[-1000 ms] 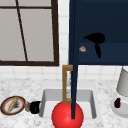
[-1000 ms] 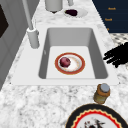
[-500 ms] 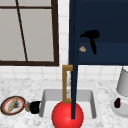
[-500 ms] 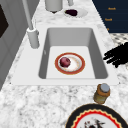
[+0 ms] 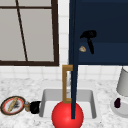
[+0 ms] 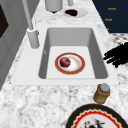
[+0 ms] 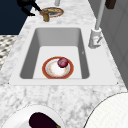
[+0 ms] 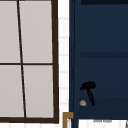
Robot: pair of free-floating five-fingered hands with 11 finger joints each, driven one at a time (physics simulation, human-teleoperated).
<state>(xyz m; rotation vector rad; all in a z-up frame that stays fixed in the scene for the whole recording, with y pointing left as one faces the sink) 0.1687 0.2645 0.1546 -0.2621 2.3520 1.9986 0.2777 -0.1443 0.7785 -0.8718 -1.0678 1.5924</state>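
R hand [image 5: 88, 35] floats before open navy cabinet, just R of small tan item inside, not touching. Side view: fingers splayed wide, straight, holding nothing. L hand [image 5: 35, 107] low on speckled marble counter [image 5: 15, 85], beside squat amber jar [image 5: 27, 106] w/ grey lid; grip can't tell. Round red-rimmed plate [image 6: 70, 63] in sink.
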